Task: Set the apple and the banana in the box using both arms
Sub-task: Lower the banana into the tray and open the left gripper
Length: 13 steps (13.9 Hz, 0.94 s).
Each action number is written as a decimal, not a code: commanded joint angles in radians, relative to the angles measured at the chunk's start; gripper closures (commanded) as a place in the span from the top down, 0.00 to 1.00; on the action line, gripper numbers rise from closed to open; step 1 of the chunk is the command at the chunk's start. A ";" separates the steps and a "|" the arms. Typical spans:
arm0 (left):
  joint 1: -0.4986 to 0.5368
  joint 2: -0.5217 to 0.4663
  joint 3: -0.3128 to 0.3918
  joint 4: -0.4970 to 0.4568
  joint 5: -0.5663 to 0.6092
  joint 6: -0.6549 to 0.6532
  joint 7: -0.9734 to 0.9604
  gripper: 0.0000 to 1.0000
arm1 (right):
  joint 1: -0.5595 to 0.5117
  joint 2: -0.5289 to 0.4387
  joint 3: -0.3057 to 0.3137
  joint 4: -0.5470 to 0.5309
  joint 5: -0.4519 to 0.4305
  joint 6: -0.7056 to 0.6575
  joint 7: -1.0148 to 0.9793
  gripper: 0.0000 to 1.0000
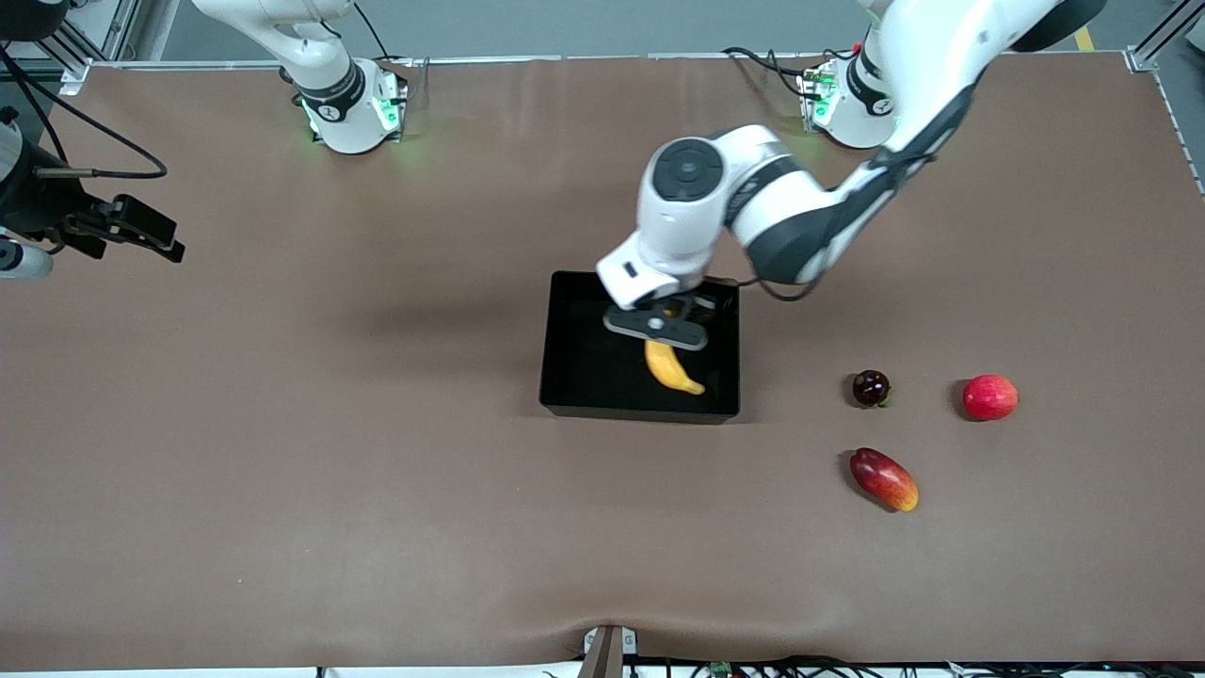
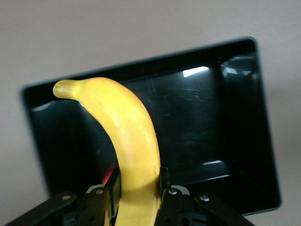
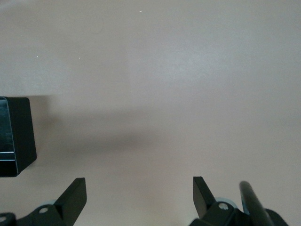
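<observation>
My left gripper (image 1: 666,322) is shut on the yellow banana (image 1: 670,369) and holds it up over the black box (image 1: 574,372). In the left wrist view the fingers (image 2: 165,178) clamp the banana (image 2: 127,122) near one end, with the box (image 2: 211,122) below it. The red apple (image 1: 871,388) sits in the box, mostly hidden under the left gripper. My right gripper (image 1: 141,231) waits open and empty over the table at the right arm's end; its wrist view shows the open gripper (image 3: 139,193) and a corner of the box (image 3: 16,136).
A pinkish-red round fruit (image 1: 990,396) lies beside a small dark fruit, closer to the left arm's end. An oblong red-and-yellow fruit (image 1: 883,478) lies nearer to the front camera than the apple. The brown table (image 1: 329,452) spreads wide around the box.
</observation>
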 commanded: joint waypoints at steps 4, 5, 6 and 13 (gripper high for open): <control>-0.253 0.050 0.229 0.028 0.010 0.195 -0.071 0.00 | -0.023 0.009 0.012 0.018 0.021 -0.015 -0.012 1.00; -0.277 0.064 0.252 0.028 0.016 0.218 -0.073 0.00 | -0.023 0.009 0.012 0.018 0.021 -0.015 -0.012 1.00; -0.292 0.076 0.271 0.028 0.021 0.235 -0.067 0.00 | -0.024 0.009 0.012 0.018 0.021 -0.015 -0.012 1.00; -0.347 0.174 0.335 0.038 0.050 0.321 -0.070 0.00 | -0.023 0.009 0.012 0.020 0.021 -0.015 -0.012 1.00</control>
